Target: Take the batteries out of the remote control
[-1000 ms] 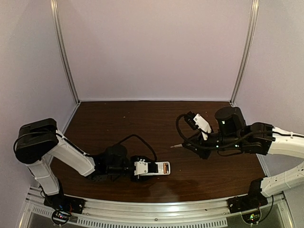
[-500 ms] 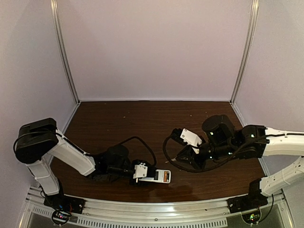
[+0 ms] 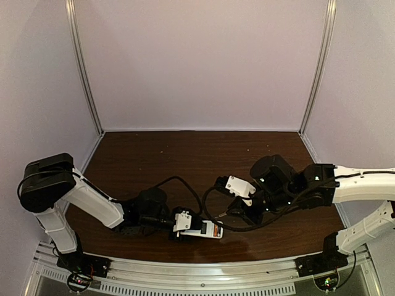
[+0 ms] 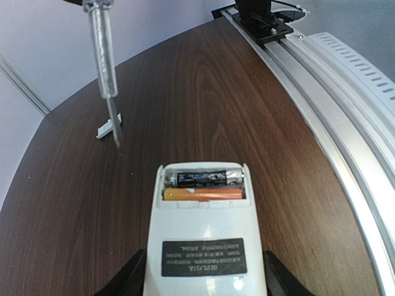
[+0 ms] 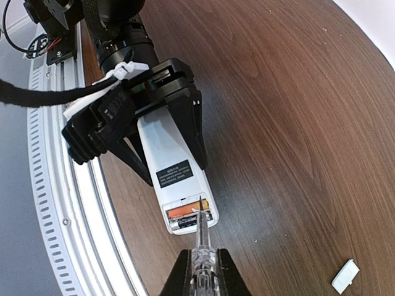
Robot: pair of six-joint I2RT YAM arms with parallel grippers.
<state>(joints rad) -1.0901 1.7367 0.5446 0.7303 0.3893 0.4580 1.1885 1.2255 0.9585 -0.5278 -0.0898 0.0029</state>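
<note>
Remote point(image 3: 203, 230) sits back-up, low at the table point(image 3: 185, 154) front edge, left of centre; can't tell if it rests on it. The left gripper point(image 3: 184, 223) clamps its long sides, jaws spread to its width. Bay at its far end is open, both batteries inside: dark one point(image 4: 207, 179) outermost, orange one point(image 4: 200, 193) touching it. Tip of screwdriver point(image 5: 202, 250) hangs by the bay, contact unclear. The right gripper point(image 5: 201, 279) jaws are narrow, pinching the screwdriver. Small white piece point(image 5: 344, 275) lies apart on the table.
</note>
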